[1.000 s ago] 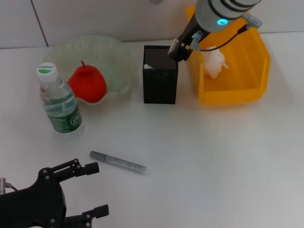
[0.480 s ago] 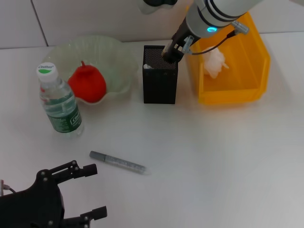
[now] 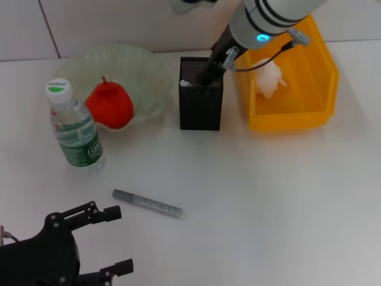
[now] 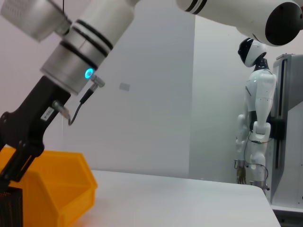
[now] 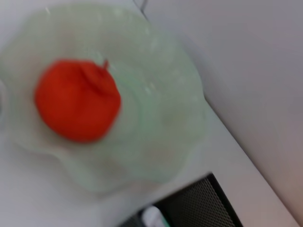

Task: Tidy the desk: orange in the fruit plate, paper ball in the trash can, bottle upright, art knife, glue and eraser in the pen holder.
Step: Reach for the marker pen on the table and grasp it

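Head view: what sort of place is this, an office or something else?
Probably a robot lab with a mock desk: a white table bearing a pen holder and fruit plate, and a humanoid robot standing behind.

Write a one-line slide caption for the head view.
Right gripper dips into the black mesh pen holder; art knife lies on the desk, left gripper parked nearby.

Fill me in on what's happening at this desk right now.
The right gripper is lowered over the black mesh pen holder. The orange sits in the fruit plate, the paper ball in the yellow bin, the bottle upright. The art knife lies on the desk; the left gripper waits near it, fingers open.
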`<state>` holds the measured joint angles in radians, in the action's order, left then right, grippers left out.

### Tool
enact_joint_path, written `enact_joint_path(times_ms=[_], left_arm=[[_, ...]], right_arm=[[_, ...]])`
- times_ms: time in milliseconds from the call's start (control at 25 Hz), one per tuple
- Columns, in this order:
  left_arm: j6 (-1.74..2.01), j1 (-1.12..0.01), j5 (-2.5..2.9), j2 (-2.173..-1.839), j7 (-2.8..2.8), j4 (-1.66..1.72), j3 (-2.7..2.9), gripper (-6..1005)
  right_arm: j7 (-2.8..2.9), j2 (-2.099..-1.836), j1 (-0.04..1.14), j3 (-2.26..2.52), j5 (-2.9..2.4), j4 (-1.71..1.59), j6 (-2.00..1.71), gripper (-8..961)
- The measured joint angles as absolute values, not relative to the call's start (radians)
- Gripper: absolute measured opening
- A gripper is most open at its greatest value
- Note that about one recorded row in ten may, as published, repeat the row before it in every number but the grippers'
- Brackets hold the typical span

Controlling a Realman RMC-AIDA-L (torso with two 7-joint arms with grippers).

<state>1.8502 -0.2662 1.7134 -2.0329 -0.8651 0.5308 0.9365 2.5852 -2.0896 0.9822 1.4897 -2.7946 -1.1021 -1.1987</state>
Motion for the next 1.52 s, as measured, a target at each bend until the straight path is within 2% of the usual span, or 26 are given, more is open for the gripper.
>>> enact_joint_path(times_ms=[240,320,640,840,1520], left_arm=[[1.845,-0.254,1.713,-2.030,-0.852,0.531,0.928,796],[1.844,-0.235,1.712,-2.022,-0.823,0.531,0.924,796],[1.854,-0.189,1.705,-2.011,-0.817,0.531,0.897,797],[1.855,-0.188,1.706,-2.014,-0.817,0.531,0.897,797],[1.862,-0.203,1.711,-2.019,-0.818,0.531,0.898,797]], right_arm=[[2.657,-2.085,0.944,1.465,-2.649,-1.422,-1.540,685],[2.670,-2.084,0.949,1.464,-2.628,-1.422,-1.564,684],[2.683,-2.090,1.071,1.506,-2.433,-1.039,-1.506,684],[2.682,-2.092,1.097,1.600,-2.373,-0.972,-1.422,679],[2.689,-2.092,1.082,1.891,-2.219,-0.871,-1.231,627]])
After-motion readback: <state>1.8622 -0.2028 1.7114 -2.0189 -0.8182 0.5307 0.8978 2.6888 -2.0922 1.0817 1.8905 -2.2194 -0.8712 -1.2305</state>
